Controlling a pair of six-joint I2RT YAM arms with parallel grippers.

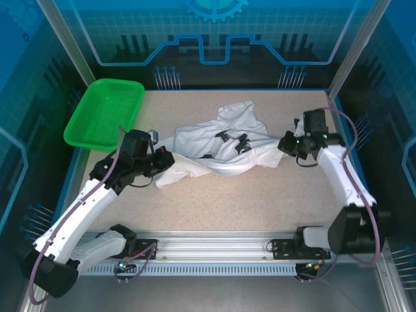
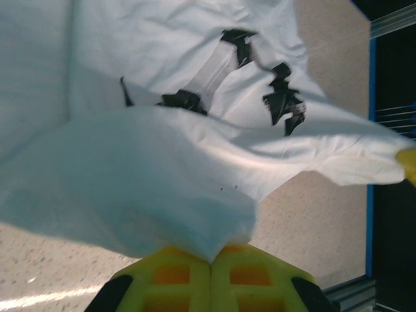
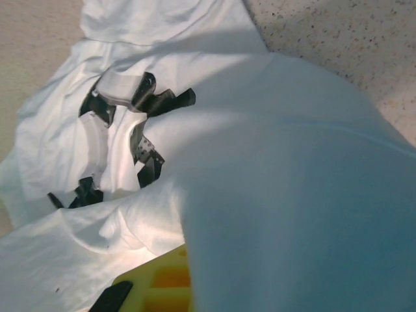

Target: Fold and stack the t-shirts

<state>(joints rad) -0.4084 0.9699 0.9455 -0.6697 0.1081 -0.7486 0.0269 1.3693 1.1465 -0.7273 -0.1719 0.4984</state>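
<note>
T-shirts (image 1: 221,146) of white cloth are seen as one crumpled heap at the centre of the table (image 1: 260,195), stretched from centre left to centre right of the overhead frame and not yet folded or stacked. A green mesh basket (image 1: 104,110) is set at the upper left, apart from the cloth. The left gripper (image 1: 166,159) is clenched on the lower left corner of the heap; in its wrist view the yellow fingertips (image 2: 234,260) are pressed together with a fold of fabric pinched between them. The right gripper (image 1: 284,143) is closed on the heap's right end, where the cloth is drawn to a point. The black print (image 1: 231,140) is broken up by creases near the middle. A slip is judged the main risk: only thin edges are pinched, and a hard pull apart could drag one free. If two layers are caught together, the cloth could be spread twisted, with a sleeve trapped underneath. How many garments lie in the heap cannot be told, nor where collar, sleeves and hem are. The right pinch is covered by draped fabric in its wrist view, so how much cloth is gripped cannot be made out.
</note>
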